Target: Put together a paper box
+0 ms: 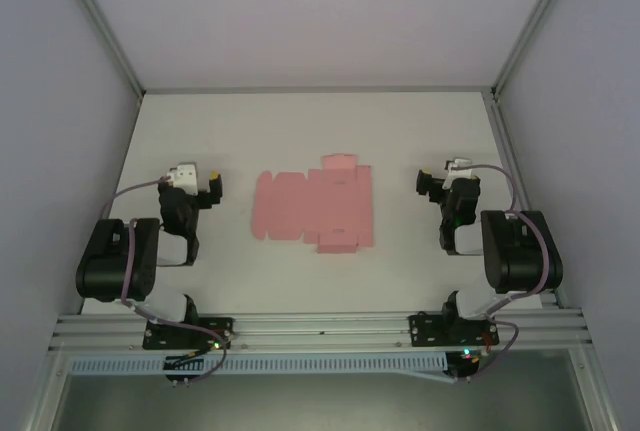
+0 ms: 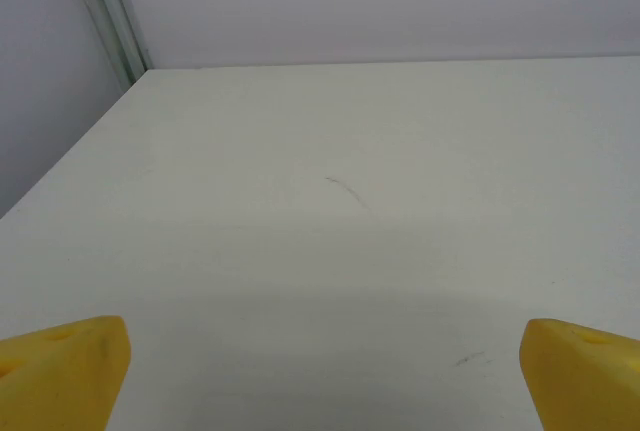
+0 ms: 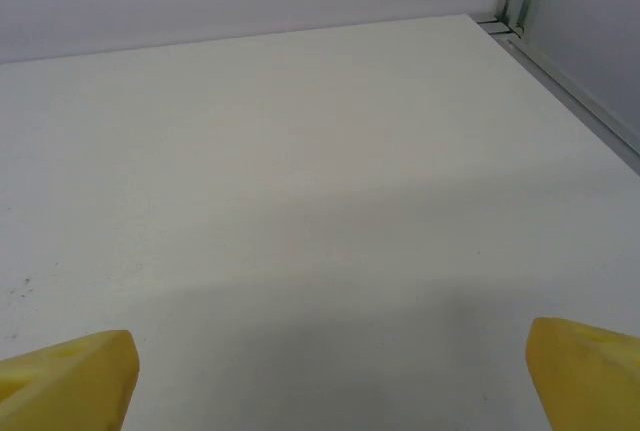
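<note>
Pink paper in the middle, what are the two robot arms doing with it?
Nothing yet. The paper box lies flat and unfolded on the white table, between the two arms. The left gripper and the right gripper sit on either side of it, both open, holding nothing and not touching the sheet. It looks like folding has not started.

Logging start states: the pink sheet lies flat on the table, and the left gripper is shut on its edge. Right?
No. The sheet lies flat on the table, but the left gripper is open and apart from it; the left wrist view shows its fingers spread wide.
</note>
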You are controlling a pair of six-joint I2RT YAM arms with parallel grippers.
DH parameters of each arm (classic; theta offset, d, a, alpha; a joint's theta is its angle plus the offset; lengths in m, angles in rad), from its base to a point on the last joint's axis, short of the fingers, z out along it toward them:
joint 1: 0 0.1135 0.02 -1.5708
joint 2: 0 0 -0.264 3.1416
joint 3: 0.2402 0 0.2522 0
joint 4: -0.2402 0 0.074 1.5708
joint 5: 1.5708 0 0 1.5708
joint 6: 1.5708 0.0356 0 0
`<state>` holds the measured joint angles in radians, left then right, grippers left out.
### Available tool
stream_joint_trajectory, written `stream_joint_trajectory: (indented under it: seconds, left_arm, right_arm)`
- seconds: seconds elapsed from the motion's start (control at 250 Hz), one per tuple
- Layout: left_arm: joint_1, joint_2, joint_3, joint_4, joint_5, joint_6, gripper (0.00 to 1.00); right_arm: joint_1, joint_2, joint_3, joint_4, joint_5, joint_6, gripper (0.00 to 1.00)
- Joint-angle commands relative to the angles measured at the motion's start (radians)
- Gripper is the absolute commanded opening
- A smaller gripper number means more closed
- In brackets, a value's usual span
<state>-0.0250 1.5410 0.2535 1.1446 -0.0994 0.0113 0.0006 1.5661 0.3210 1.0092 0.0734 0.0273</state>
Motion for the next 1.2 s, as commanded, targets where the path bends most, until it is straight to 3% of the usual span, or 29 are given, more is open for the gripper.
stream_joint_trajectory:
  seconds: [0.0,0.371,0.563,0.671,0.926,1.062,1.194]
  left_arm:
    - [0.008,0.001,0.013,0.032,0.014,0.021,1.00]
    - [0.008,-0.007,0.020,0.020,0.015,0.021,1.00]
    - [0.007,-0.184,0.113,-0.286,0.013,0.014,1.00]
    - [0.007,-0.302,0.187,-0.507,0.064,-0.084,1.00]
    - [-0.102,-0.350,0.355,-0.853,0.161,-0.268,1.00]
    - [-0.161,-0.340,0.346,-0.876,0.208,-0.386,1.00]
    - [-0.195,-0.298,0.351,-0.911,0.253,-0.413,1.00]
  right_arm:
    - [-0.001,-0.004,0.012,0.011,-0.012,0.010,1.00]
    - [-0.001,-0.015,0.023,-0.007,-0.032,0.008,1.00]
    - [0.000,-0.193,0.151,-0.379,-0.010,0.023,1.00]
    - [0.015,-0.276,0.256,-0.620,-0.015,0.097,1.00]
    - [0.245,-0.354,0.443,-0.965,-0.025,0.230,1.00]
    - [0.354,-0.287,0.478,-0.986,-0.162,0.370,0.94]
    - [0.478,-0.159,0.527,-0.976,-0.248,0.419,0.89]
